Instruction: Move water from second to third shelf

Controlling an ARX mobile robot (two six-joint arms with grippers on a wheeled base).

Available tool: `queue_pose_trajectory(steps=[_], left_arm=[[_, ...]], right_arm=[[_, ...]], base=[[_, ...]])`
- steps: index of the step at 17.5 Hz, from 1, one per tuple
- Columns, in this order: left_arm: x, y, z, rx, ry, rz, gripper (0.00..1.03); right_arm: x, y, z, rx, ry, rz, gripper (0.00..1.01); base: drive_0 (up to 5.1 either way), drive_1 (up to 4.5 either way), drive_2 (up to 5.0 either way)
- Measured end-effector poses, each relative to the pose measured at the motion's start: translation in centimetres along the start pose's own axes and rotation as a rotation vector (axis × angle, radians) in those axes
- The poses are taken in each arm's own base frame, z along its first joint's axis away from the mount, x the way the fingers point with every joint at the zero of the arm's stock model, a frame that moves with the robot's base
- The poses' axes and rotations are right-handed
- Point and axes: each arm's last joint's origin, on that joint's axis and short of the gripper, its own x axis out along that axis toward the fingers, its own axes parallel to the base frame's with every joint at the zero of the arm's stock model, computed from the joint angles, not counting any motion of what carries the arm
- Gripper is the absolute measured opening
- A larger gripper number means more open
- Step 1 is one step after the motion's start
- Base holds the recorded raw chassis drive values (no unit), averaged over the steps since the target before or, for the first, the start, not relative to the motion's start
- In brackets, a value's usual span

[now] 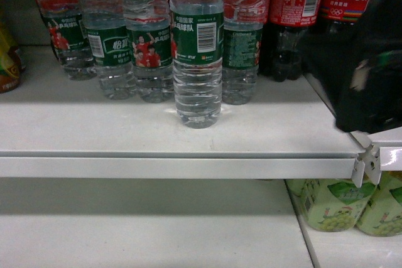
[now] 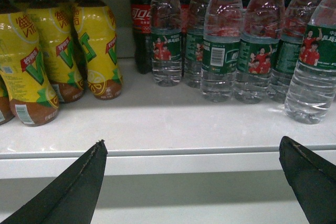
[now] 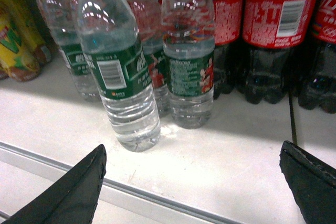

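We see the clear ribbed plastic water bottle with the dark green label standing forward of its row at the centre of the head view, on the white metal shelf. Our right hand hangs before it with fingers spread and empty; the left hand is likewise spread, facing the shelf edge. We should slide the right hand in so both fingers flank the label band, upright and square, clear of the neighbouring water bottles. Dark cola bottles with red labels crowd the upper right. The dark mass at right is probably our own arm. Lighting is dim.
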Motion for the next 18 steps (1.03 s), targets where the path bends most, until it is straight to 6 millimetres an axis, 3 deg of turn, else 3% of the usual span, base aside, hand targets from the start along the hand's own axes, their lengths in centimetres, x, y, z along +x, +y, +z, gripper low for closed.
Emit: queue_pose_trajectory(steps=[3,8,12,18], left_arm=[[0.0,0.0,0.0,0.0,0.0,0.0,0.98],[0.0,0.0,0.0,0.0,0.0,0.0,0.98],[0.0,0.0,0.0,0.0,0.0,0.0,0.98],[0.0,0.0,0.0,0.0,0.0,0.0,0.98]], right_arm=[[1.3,0.5,-0.6,-0.007,0.034,0.001,0.98],[5.6,4.1,-0.5,0.001,0.099,0.086,0.98],[8.2,6.4,1.1,0.033,0.105,0.121,0.98],[11.3,7.1,2.9,0.086,0.107,0.027,0.98]], base=[[0.0,0.0,0.0],[0.0,0.0,0.0],[0.0,0.0,0.0],[0.0,0.0,0.0]])
